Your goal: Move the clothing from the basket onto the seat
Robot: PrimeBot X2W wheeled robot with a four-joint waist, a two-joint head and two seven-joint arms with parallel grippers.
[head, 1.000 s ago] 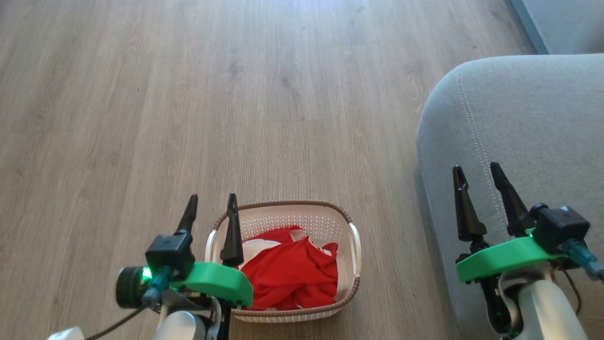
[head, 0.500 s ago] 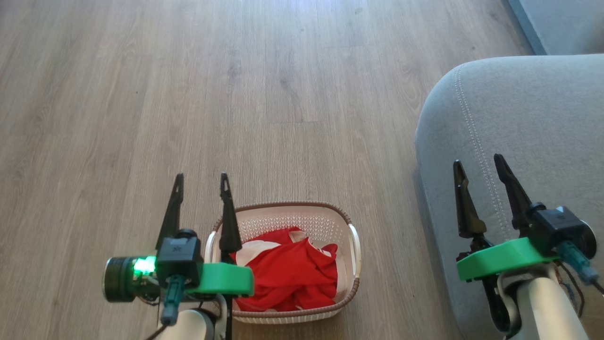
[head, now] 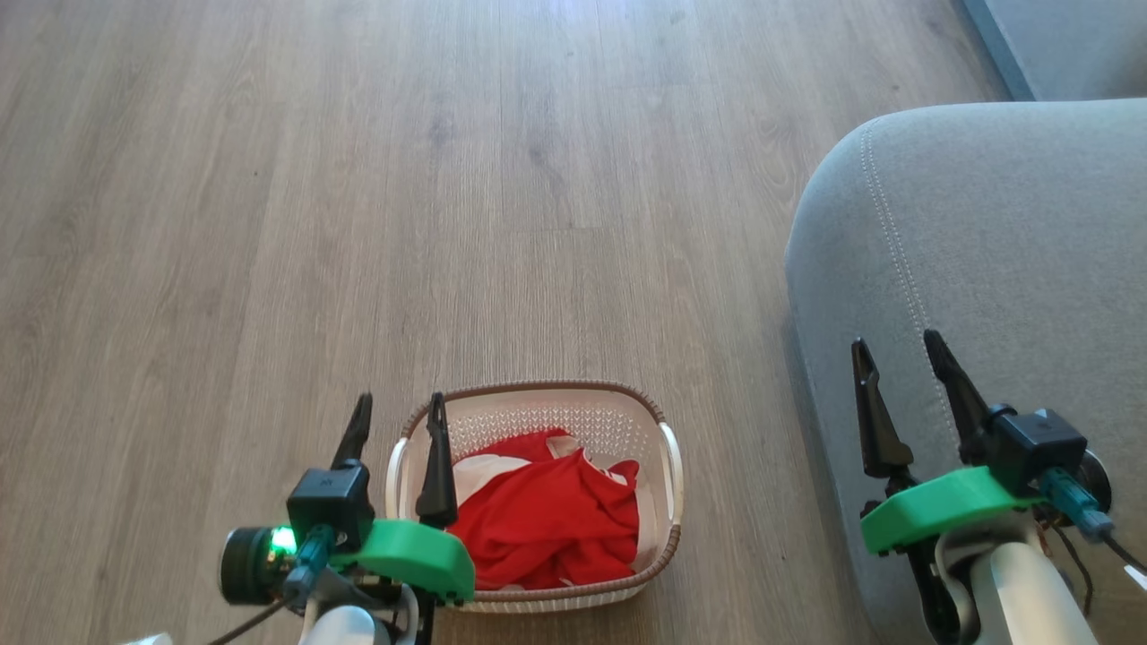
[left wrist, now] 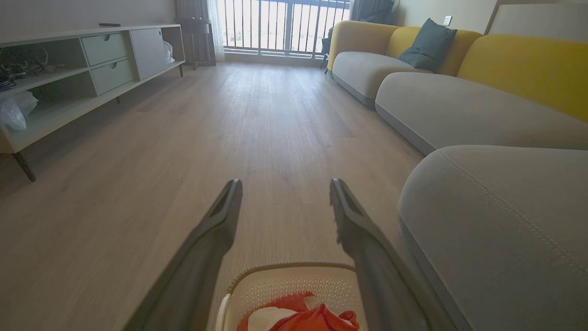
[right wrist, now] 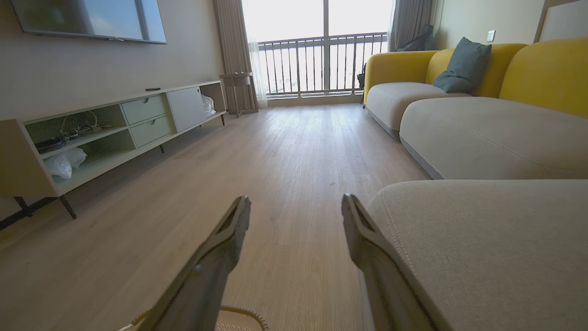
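Clothing [head: 551, 520] lies in a red heap with a bit of white, down inside the basket [head: 538, 414]. The basket sits on the wood floor [head: 358, 179], close in front of me.

My left pincer [head: 400, 399] hangs up above the left side of the basket. Its two dark fingers point away from me and stand wide apart, with nothing between them. One finger is over the floor and the other is over the basket's left edge.

My right pincer [head: 896, 340] hangs over the near edge of the big grey seat [head: 1013, 224], off to my right. Its fingers are wide apart too, and they hold nothing. The seat has a pale line of stitches going round its corner.

A strip of floor lies between the basket and the seat. From my left wrist I see the far end of the basket low down between my fingers, with the red and white cloth in it.
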